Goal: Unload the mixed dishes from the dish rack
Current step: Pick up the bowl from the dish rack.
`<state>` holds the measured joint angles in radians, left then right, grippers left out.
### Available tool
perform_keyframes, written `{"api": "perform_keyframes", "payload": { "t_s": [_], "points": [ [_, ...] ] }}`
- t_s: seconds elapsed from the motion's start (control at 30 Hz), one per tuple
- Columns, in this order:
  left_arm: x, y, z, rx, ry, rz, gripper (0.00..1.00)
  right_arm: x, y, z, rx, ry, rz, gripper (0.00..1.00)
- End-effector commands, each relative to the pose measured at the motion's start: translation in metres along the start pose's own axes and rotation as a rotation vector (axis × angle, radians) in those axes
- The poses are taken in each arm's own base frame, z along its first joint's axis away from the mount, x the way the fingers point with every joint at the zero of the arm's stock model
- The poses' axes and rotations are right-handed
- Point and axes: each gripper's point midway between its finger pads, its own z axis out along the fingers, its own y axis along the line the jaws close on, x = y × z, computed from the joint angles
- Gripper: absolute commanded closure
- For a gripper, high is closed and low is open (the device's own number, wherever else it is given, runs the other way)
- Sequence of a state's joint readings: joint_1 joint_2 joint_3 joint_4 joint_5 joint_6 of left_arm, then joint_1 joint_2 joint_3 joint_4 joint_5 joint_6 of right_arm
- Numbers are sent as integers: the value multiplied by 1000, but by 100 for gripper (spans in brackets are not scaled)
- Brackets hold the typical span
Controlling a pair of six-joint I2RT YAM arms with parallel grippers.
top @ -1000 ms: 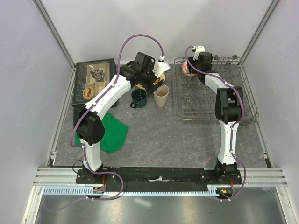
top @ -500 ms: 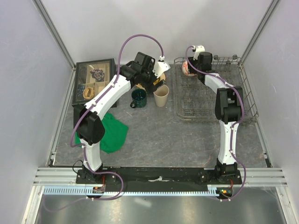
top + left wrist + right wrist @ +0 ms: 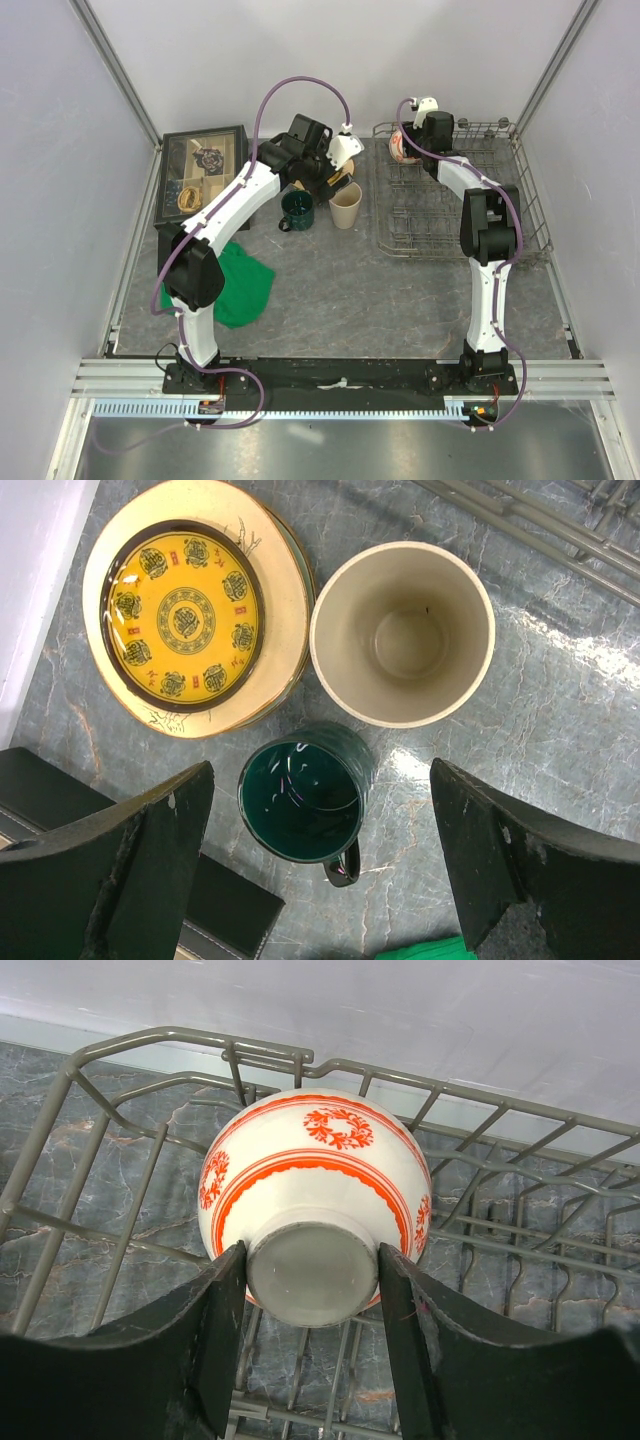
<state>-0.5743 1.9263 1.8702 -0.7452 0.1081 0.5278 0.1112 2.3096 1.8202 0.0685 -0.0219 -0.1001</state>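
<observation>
The right fingers (image 3: 200,1340) are pressing against either side of the foot of the small red-and-white bowl (image 3: 310,1170), gripping it as far as the wrist view shows. The bowl is lying tipped in the far left corner of the dish rack (image 3: 420,215), its foot facing the wrist camera and its body leaning close to the raised wires. The left fingers (image 3: 140,870) are standing wide open and holding nothing, hovering above the dark green mug (image 3: 305,800). Around that mug, the beige cup (image 3: 402,632) is standing upright just beside it, and the stacked plates (image 3: 195,605), the top one with the yellow patterned centre, are lying next to both, all on the tabletop (image 3: 560,710) left of the rack. From above, no other dish is showing in the rack, though the right arm is covering part of it. The unloading is looking nearly finished: only the bowl seems to be waiting to be lifted out and set down with the others.
</observation>
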Motion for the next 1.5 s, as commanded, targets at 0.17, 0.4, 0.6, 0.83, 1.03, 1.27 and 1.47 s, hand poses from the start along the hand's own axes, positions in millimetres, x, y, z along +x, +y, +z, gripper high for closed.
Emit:
{"api": "perform_keyframes", "payload": {
  "t_s": [0.17, 0.4, 0.6, 0.83, 1.03, 1.27, 1.47],
  "points": [
    [-12, 1, -6, -10, -51, -23, 5, 13, 12, -2, -17, 27, -9, 54],
    [-20, 4, -12, -18, -72, -20, 5, -4, 13, -11, -13, 4, -23, 76],
    [-26, 6, -17, -23, -91, -19, 5, -25, 12, -23, -11, -23, -17, 87],
    [-27, 7, -19, -24, -95, -20, 5, -45, 11, -34, -9, -52, -12, 94],
    [-29, 6, -21, -23, -101, -21, 5, -58, 9, -38, -2, -72, -12, 98],
    [-29, 6, -21, -23, -101, -21, 5, -62, 9, -37, -2, -75, -12, 99],
    [-28, 6, -20, -20, -99, -23, 5, -72, 7, -42, 2, -93, -19, 100]
  ]
}}
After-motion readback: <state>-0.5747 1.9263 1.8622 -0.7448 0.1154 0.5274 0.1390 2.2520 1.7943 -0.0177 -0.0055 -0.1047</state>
